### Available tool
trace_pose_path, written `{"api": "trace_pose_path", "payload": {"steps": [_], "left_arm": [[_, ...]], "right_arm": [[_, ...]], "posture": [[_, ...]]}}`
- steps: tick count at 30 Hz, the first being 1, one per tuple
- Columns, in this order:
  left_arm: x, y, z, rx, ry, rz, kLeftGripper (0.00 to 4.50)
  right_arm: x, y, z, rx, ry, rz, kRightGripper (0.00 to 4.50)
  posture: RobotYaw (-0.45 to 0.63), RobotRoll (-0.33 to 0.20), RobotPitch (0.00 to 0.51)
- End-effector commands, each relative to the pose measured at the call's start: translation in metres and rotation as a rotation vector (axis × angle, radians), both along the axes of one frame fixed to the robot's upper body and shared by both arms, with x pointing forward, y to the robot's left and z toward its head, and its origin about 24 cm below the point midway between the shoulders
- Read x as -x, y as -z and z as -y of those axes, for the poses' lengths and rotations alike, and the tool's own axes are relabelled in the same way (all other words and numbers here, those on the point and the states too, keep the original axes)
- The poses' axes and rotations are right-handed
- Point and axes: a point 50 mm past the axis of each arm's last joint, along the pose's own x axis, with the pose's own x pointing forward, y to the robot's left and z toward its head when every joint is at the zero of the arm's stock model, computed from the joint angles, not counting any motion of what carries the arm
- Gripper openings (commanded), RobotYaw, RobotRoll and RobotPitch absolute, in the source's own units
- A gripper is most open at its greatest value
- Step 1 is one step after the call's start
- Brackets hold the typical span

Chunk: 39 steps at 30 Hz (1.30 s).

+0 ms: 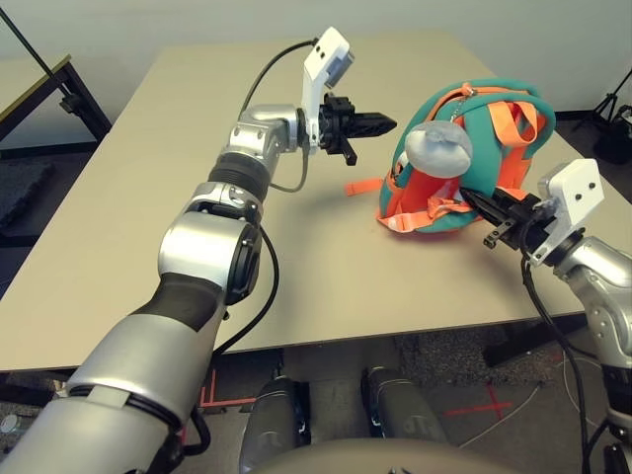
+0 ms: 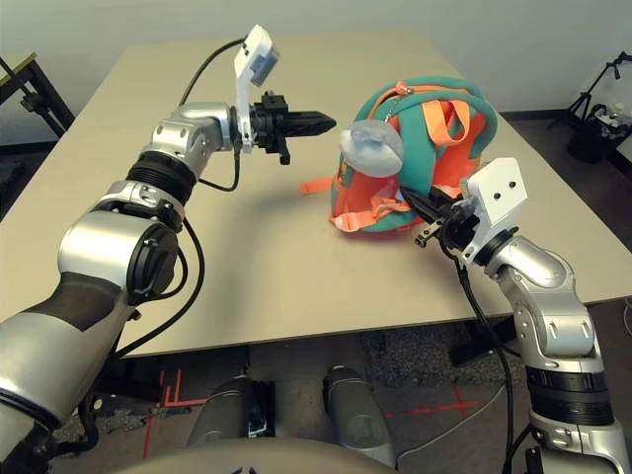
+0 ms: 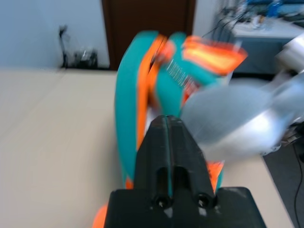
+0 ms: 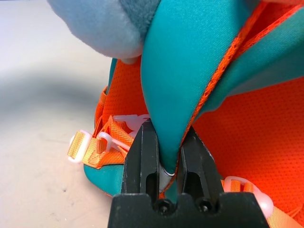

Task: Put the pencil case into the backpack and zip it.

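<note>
- The right gripper [image 4: 167, 164] has its fingers pinched on a teal fabric fold of the backpack [image 1: 494, 128], which stands on the surface [image 1: 128, 197] with its grey plush toy [image 1: 439, 148] facing the robot.
- The left gripper [image 1: 380, 124] hovers beside the backpack, fingers together and empty.
- Risk: the fold is thin, so a tug could slip it free or tip the backpack over.
- Risk: loose orange straps [image 1: 363, 187] might snag the left fingers.
- The pencil case is presumably inside; I cannot confirm it.
- The zipper's state is hard to judge in the blurred left wrist view.
</note>
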Motion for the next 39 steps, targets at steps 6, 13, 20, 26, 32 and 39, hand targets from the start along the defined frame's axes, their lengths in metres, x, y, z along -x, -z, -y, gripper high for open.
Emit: {"api": "trace_pose_path", "payload": {"steps": [6, 13, 20, 26, 32, 39], "left_arm": [[0.027, -0.023, 0.001, -0.018, 0.166, 0.054, 3.30], [0.036, -0.020, 0.001, -0.187, 0.194, 0.134, 4.50], [0.033, -0.005, 0.018, -0.345, 0.211, 0.236, 4.50], [0.025, -0.004, 0.038, -0.355, 0.199, 0.291, 4.50], [0.021, 0.007, 0.051, -0.372, 0.203, 0.307, 4.50], [0.017, 0.008, 0.053, -0.363, 0.198, 0.310, 3.90]], "right_arm": [[-0.003, -0.005, -0.008, 0.028, -0.058, 0.017, 0.19], [-0.003, -0.004, -0.007, 0.033, -0.055, 0.017, 0.19], [-0.005, -0.004, -0.008, 0.040, -0.065, 0.019, 0.19], [-0.006, -0.005, -0.010, 0.042, -0.071, 0.025, 0.19], [-0.005, -0.005, -0.010, 0.044, -0.068, 0.031, 0.19], [-0.004, -0.004, -0.008, 0.046, -0.057, 0.031, 0.19]], "posture": [[-0.31, 0.000, 0.022], [-0.31, 0.000, 0.023], [-0.30, 0.000, 0.017], [-0.31, 0.000, 0.010], [-0.33, 0.000, 0.007], [-0.34, 0.000, 0.005]]}}
